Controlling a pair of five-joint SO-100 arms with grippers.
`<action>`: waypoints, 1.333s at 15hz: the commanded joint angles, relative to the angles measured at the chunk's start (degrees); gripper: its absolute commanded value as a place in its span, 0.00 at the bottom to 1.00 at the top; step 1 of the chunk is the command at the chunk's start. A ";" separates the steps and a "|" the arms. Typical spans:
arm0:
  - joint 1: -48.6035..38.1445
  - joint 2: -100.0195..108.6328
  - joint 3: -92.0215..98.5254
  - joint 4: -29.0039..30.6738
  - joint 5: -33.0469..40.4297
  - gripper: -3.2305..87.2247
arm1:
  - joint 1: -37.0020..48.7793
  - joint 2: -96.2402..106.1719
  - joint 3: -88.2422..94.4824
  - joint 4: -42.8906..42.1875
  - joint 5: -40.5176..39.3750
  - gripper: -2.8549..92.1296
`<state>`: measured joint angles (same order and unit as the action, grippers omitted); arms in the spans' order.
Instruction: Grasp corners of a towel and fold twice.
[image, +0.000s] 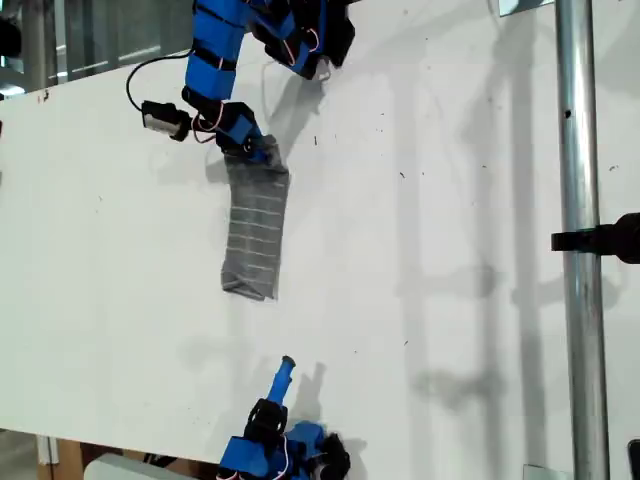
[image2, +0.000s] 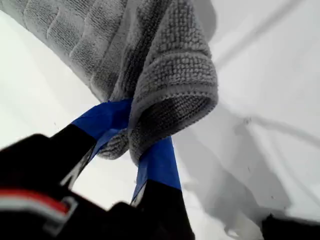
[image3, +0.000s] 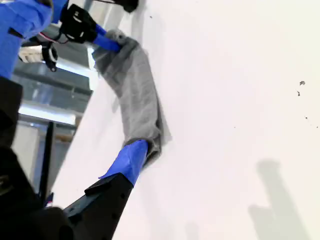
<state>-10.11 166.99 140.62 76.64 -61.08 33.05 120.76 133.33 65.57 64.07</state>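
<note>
The grey striped towel lies as a narrow folded strip on the white table, slightly toward the exterior view's left. My first gripper reaches in from the top of the exterior view and is shut on the strip's far end. In the first wrist view its blue-taped fingers pinch a bunched corner of the towel, which is lifted a little. My second gripper stands at the bottom of the exterior view, apart from the towel's near end. Only one blue finger shows there, pointing at the towel.
A vertical metal pole with a black clamp stands at the exterior view's right. A black cable and a small wrist camera hang beside the first arm. The table's edge runs along the exterior view's upper left.
</note>
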 joint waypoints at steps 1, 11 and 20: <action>0.44 0.26 -0.35 0.00 0.35 0.55 | -2.81 14.94 1.58 11.60 4.48 0.03; 2.55 5.71 3.69 -1.93 -1.23 0.54 | -7.21 -31.99 -47.64 -3.52 -5.01 0.03; 3.96 11.60 6.42 -2.72 -1.67 0.52 | -9.23 -33.22 -44.12 -36.83 -8.96 0.16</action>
<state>-6.86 178.42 147.57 75.32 -62.23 24.52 80.51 90.00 34.72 56.78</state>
